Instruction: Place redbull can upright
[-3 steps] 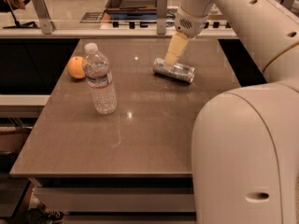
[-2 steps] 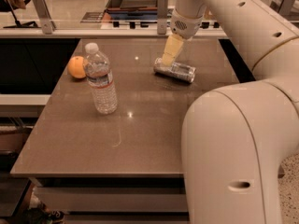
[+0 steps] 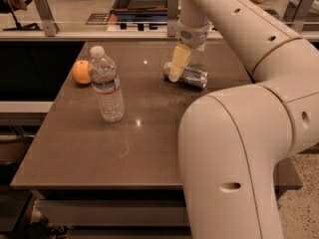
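Note:
The redbull can is a slim silvery can lying on its side on the brown table, toward the back middle. My gripper hangs down from the arm directly over the can's left end, its yellowish finger in front of the can and reaching down to it. The can rests on the table.
A clear plastic water bottle stands upright at the left of the table. An orange lies just behind it to the left. My large white arm covers the table's right side. A railing runs behind the table.
The arm has swung left, uncovering some floor at the picture's right edge. The gripper has stayed over the can's left end. The can, bottle and orange have not moved.

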### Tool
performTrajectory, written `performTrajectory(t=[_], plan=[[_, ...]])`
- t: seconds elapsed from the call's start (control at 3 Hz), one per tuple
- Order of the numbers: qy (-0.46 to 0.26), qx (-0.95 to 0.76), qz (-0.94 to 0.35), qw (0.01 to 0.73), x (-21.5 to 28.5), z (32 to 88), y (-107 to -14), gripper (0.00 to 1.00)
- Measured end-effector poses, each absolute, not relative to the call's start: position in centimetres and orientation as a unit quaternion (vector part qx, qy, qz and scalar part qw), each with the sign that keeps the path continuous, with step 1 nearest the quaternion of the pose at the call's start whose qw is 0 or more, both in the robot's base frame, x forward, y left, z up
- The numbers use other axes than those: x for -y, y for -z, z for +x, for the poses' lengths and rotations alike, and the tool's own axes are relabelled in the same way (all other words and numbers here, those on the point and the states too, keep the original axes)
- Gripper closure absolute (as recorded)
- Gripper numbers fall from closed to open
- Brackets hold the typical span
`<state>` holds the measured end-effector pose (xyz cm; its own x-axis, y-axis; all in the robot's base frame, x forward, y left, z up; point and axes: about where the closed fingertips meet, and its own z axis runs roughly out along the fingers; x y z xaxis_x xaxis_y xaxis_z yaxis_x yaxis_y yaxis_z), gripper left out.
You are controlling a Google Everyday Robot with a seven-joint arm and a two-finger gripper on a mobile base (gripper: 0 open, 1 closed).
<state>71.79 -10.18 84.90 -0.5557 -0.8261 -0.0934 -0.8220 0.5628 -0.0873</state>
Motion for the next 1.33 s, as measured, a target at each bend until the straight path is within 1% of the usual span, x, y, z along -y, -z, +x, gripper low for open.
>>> performTrajectory(t=[0.33,0.67,1.33], plan=[[0.029,-0.886,-0.460,0.051,10.2,70.9,-84.7,0.00],[0.029,-0.885,-0.461,0.057,10.0,71.3,-84.3,0.16],[0.030,-0.884,-0.461,0.066,9.6,72.0,-83.8,0.63]])
